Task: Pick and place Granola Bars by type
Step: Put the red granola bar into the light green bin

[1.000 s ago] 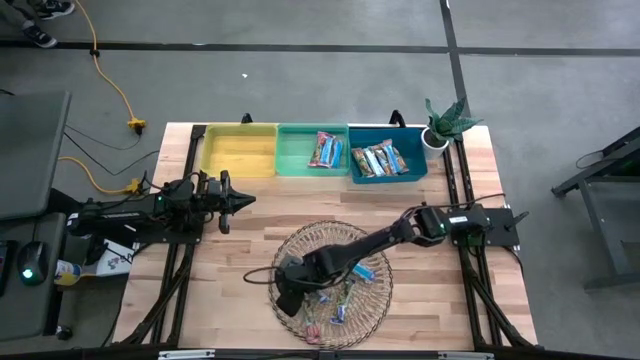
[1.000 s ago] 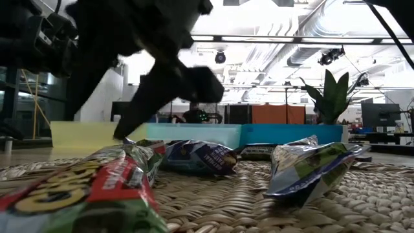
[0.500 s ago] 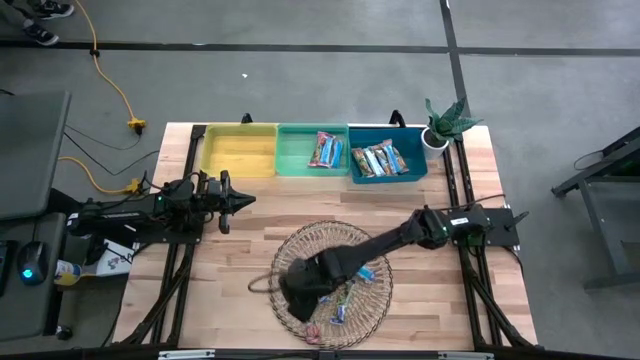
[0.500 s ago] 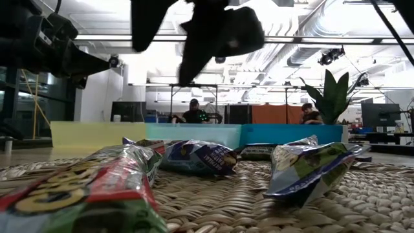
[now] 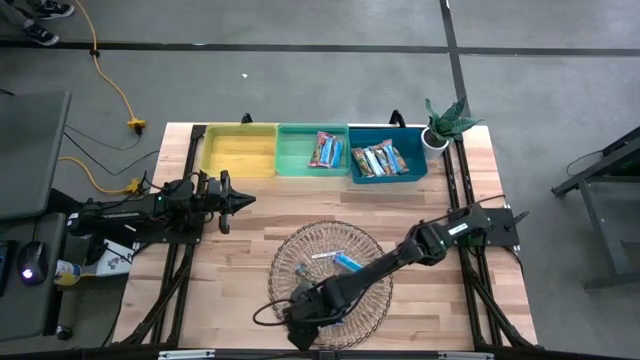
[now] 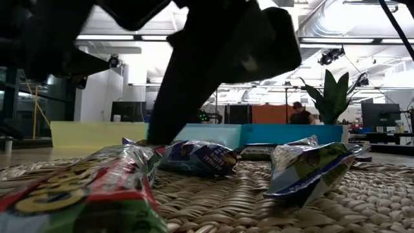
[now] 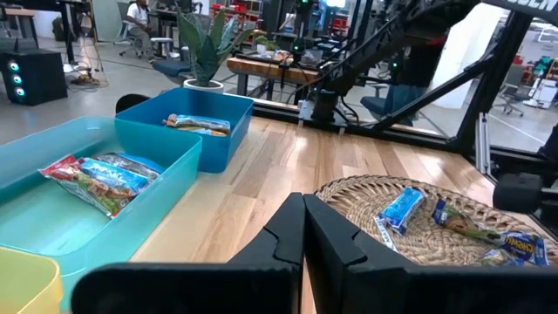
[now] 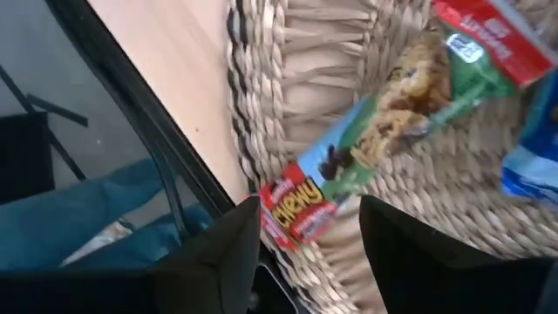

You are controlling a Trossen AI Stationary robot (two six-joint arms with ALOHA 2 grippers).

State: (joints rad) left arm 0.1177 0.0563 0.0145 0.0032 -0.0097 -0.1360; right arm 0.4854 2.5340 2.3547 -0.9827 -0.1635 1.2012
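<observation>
Right gripper (image 8: 301,240) is low over the basket's (image 5: 285,262) near rim, jaws apart, straddling a red-and-green granola bar (image 8: 366,148) that lies flat, long axis diagonal across the weave, red end at the rim. Nothing clamped. More bars (image 5: 340,259) lie mid-basket. Left gripper (image 5: 243,200), jaws together, waits near the table's left edge.

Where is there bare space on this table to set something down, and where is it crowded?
The yellow bin is empty. Bare wood runs between the bins and the wicker basket, and beside the basket toward the closed left gripper. The basket is crowded: granola bars and the open right gripper fill it. The green bin is half free.
</observation>
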